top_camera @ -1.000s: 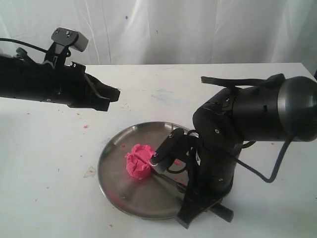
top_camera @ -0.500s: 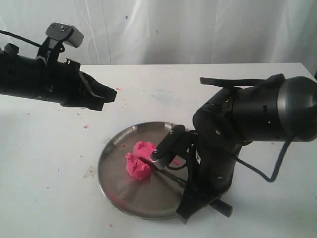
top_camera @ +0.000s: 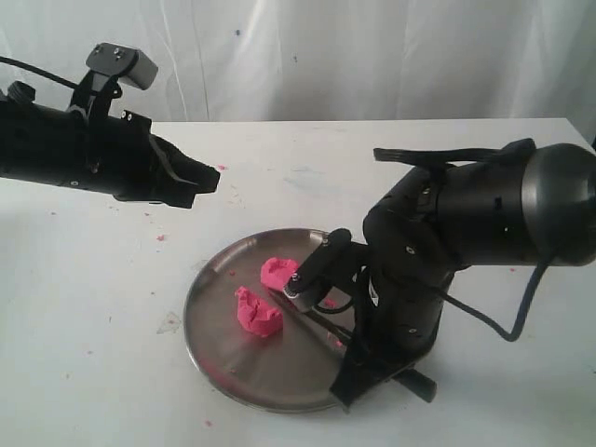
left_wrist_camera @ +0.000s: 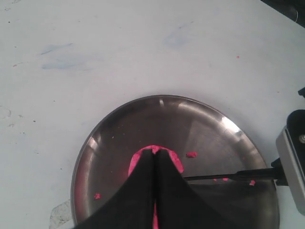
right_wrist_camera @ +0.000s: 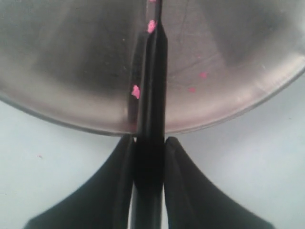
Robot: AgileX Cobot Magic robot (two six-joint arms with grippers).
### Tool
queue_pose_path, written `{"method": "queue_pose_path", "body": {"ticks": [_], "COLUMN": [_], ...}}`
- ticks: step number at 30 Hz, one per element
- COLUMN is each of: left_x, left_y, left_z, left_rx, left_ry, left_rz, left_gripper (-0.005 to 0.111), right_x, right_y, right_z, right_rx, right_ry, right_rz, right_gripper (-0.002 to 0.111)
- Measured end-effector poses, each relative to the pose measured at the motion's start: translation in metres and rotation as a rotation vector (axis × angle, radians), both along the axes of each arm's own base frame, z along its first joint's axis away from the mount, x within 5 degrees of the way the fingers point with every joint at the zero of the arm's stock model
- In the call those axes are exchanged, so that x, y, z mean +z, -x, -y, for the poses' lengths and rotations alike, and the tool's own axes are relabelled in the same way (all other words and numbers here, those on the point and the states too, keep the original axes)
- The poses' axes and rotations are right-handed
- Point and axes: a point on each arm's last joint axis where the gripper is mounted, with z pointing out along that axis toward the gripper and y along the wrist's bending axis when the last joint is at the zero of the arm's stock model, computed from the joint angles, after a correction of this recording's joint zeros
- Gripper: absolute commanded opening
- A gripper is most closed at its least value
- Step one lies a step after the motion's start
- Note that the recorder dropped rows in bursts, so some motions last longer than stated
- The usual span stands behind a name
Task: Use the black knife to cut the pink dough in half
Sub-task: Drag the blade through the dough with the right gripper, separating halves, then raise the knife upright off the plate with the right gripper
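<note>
The pink dough lies in two pieces on the round steel plate (top_camera: 265, 372): a nearer piece (top_camera: 258, 313) and a farther piece (top_camera: 277, 272), with a gap between them. The black knife (top_camera: 315, 323) runs low across the plate, its blade in that gap. My right gripper (top_camera: 354, 384) is shut on the knife handle at the plate's near right rim; the right wrist view shows the gripper (right_wrist_camera: 150, 143) clamping the knife (right_wrist_camera: 155, 71). My left gripper (top_camera: 210, 177) hovers shut above the table behind and left of the plate. From the left wrist, the shut gripper (left_wrist_camera: 155, 151) mostly hides the dough (left_wrist_camera: 177, 162).
Tiny pink crumbs (right_wrist_camera: 136, 91) dot the plate and the white table around it. The table's white surface (top_camera: 84, 326) spreads out left of the plate. A white curtain hangs behind the table. The right arm's bulky body (top_camera: 484, 219) stands over the plate's right side.
The single lump with the knife in it is now two separate pieces; the far piece slid away as the knife moved. The left arm lifted and drew back slightly to the left.
</note>
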Motion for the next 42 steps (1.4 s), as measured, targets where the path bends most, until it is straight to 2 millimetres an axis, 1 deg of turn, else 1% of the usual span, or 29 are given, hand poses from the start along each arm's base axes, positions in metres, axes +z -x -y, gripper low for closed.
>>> {"method": "queue_pose_path", "body": {"ticks": [10, 24, 27, 31, 38, 40, 42], "left_x": [0.0, 0.0, 0.0, 0.0, 0.0, 0.0, 0.0], "left_y": [0.001, 0.001, 0.001, 0.001, 0.001, 0.001, 0.001], "left_z": [0.001, 0.001, 0.001, 0.001, 0.001, 0.001, 0.001], "left_rx": [-0.009, -0.006, -0.009, -0.009, -0.009, -0.009, -0.009], "left_ry": [0.004, 0.008, 0.01, 0.01, 0.01, 0.01, 0.01], "left_rz": [-0.004, -0.006, -0.007, -0.007, -0.007, -0.007, -0.007], "left_gripper": [0.0, 0.0, 0.0, 0.0, 0.0, 0.0, 0.0], "right_x": [-0.001, -0.001, 0.002, 0.016, 0.055, 0.067, 0.079], "right_y": [0.008, 0.011, 0.011, 0.012, 0.008, 0.007, 0.008], "right_z": [-0.008, -0.007, -0.007, -0.004, 0.012, 0.015, 0.017], "right_rx": [0.004, -0.009, -0.009, -0.016, -0.104, -0.144, -0.227], "right_ry": [-0.084, -0.077, -0.084, -0.109, -0.124, -0.166, -0.274], "right_rz": [-0.086, -0.123, -0.115, -0.063, 0.158, 0.227, 0.299], "right_gripper": [0.0, 0.0, 0.0, 0.0, 0.0, 0.0, 0.0]}}
